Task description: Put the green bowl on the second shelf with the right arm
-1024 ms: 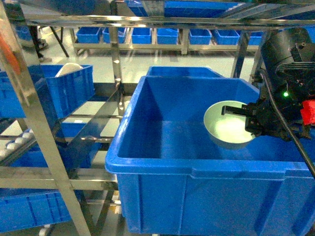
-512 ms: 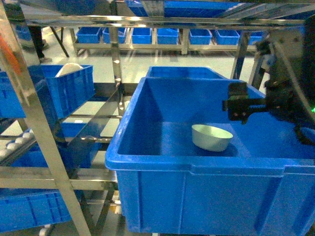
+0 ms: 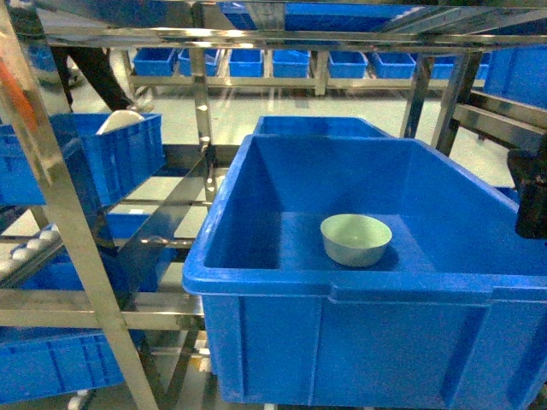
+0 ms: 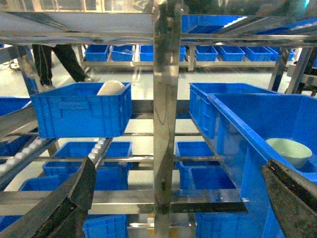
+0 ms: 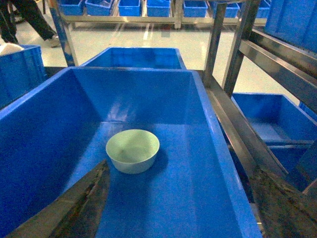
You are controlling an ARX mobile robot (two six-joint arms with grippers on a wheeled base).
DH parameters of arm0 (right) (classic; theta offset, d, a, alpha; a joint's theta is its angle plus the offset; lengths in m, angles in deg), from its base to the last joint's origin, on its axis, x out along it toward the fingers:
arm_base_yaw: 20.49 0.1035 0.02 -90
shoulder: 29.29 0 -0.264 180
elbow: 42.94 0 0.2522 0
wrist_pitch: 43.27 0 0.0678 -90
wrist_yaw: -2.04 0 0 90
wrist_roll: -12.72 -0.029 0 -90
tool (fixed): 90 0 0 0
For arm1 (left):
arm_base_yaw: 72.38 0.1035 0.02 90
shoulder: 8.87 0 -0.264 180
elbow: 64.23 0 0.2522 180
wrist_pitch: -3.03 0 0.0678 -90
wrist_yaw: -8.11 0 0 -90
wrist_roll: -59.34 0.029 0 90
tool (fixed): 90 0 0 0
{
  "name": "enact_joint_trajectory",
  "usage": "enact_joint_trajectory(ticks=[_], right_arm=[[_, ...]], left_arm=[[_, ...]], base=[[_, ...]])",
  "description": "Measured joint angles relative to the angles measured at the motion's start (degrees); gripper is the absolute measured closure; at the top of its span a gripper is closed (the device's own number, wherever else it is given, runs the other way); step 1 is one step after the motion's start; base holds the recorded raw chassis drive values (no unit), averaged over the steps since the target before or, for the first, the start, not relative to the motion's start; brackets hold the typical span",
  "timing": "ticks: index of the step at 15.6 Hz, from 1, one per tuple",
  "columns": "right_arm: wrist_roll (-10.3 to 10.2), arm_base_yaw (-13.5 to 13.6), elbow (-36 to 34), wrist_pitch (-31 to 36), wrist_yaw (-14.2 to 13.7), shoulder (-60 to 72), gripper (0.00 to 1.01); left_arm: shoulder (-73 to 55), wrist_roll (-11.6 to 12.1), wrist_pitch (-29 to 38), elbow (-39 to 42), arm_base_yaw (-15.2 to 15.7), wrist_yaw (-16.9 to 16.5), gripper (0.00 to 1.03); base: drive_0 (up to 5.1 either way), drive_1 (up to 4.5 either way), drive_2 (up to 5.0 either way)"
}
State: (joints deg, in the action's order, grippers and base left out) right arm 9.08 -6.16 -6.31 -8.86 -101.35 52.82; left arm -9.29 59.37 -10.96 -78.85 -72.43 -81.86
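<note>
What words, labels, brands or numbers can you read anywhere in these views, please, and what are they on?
None: no readable text shows in any view.
The green bowl is plain.
The big blue crate holding it shows no label or moulded brand.
The steel rack and the crate with a white dish carry no signs.
Both grippers' fingers show no markings.

Right hand (image 3: 532,195) cropped at frame edge
</note>
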Motion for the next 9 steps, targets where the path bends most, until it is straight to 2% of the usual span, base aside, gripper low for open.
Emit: enact_joint_trajectory(ticks=[1, 3, 4, 7, 9], right_arm=[[1.75, -1.22, -6.93, 9.33, 1.11, 1.18, 0.30], [2.47, -3.69, -11.50, 16.09, 2.21, -3.30, 0.48], [2.80, -4.90, -11.96, 15.98, 3.43, -9.07, 0.63], [3.39, -7.80, -17.79, 8.76, 6.58, -18.01, 0.99], [3.45, -9.38, -19.30, 3.98, 8.13, -26.05, 0.99]], left_arm=[[0.00, 0.00, 0.00, 0.00, -0.02, 0.04, 0.05], [0.00, 0.00, -0.02, 0.00, 0.00, 0.02, 0.05], [0.00, 0.00, -0.02, 0.00, 0.00, 0.00, 0.05], [0.00, 0.00, -0.02, 0.00, 0.00, 0.02, 0.05], [0.00, 0.00, 0.00, 0.00, 0.00, 0.02, 0.05]], base=[[0.0, 0.00, 0.0], [0.0, 0.00, 0.0], [0.0, 0.00, 0.0], [0.0, 0.00, 0.0], [0.0, 0.00, 0.0]])
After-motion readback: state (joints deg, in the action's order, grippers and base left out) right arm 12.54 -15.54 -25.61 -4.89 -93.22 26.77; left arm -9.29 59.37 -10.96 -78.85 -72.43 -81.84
